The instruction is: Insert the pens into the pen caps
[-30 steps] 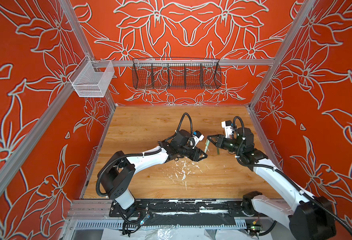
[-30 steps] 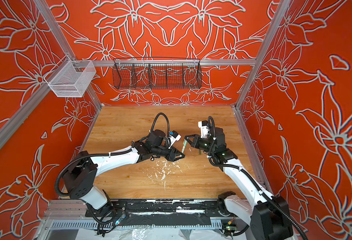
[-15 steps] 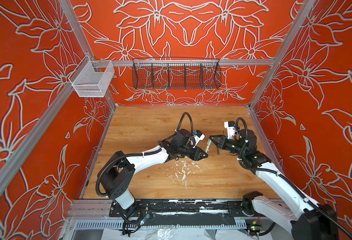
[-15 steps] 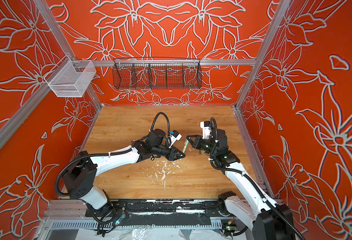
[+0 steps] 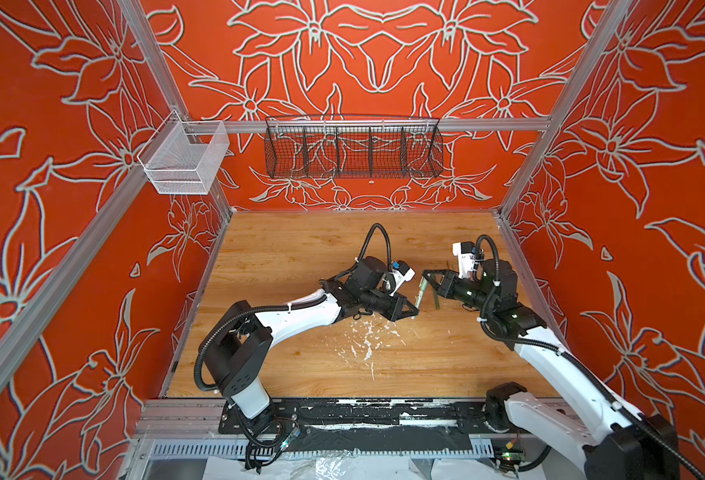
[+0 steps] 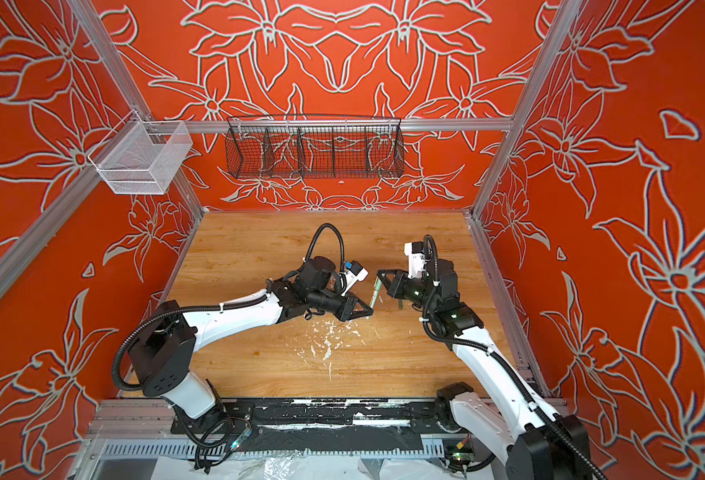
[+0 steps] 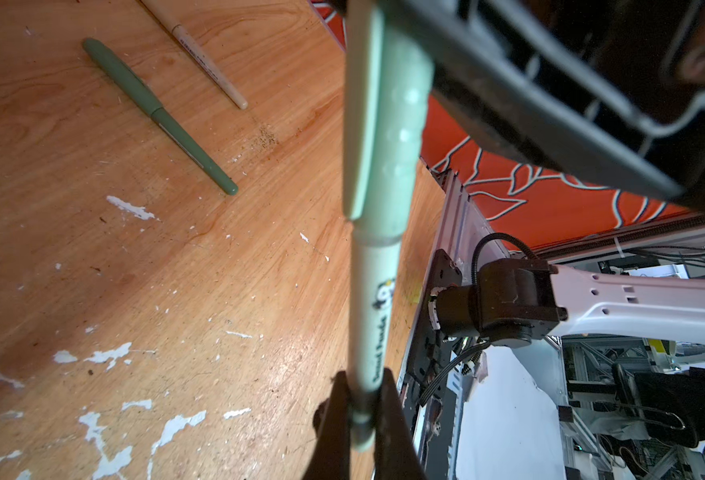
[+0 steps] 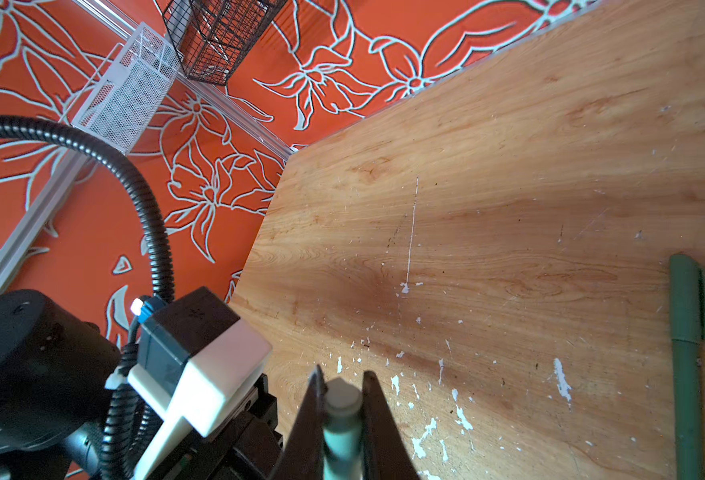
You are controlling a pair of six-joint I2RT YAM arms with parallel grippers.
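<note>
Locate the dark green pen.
The dark green pen lies flat on the table beside the tan pen, right of centre in a top view.

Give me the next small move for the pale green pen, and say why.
Probably a short push of the left tool toward the right tool along the pen's axis. The left is shut on the barrel of the pale green pen, the right on its pale green cap; the cap's mouth sits over the barrel, but I cannot tell if it is fully seated.
</note>
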